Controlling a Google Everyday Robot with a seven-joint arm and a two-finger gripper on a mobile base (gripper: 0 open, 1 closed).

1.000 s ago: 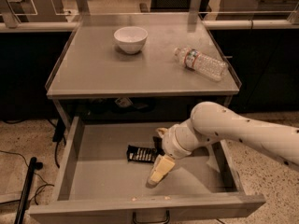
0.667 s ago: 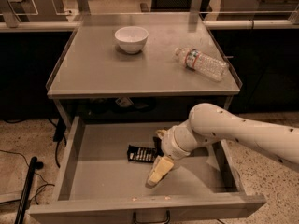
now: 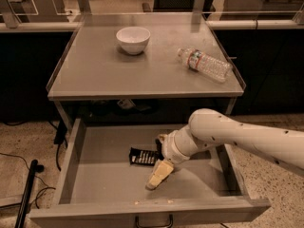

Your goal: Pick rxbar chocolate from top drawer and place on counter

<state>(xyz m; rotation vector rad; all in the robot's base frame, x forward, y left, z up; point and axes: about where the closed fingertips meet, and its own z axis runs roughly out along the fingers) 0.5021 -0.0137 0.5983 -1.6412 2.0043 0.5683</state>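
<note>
The rxbar chocolate (image 3: 142, 156), a small black wrapper with white lettering, lies flat on the floor of the open top drawer (image 3: 102, 177), near its middle. My gripper (image 3: 155, 162) reaches down into the drawer from the right, at the bar's right end. It is open, with one tan finger (image 3: 158, 174) in front of the bar and the other (image 3: 161, 139) behind it. The bar's right end is hidden by the gripper. The counter (image 3: 99, 75) is the grey tabletop above the drawer.
A white bowl (image 3: 133, 38) stands at the back middle of the counter. A clear plastic water bottle (image 3: 205, 64) lies on its side at the counter's right. The drawer's front panel has a dark handle (image 3: 153, 221). Cables and a black pole (image 3: 26, 194) are on the floor at left.
</note>
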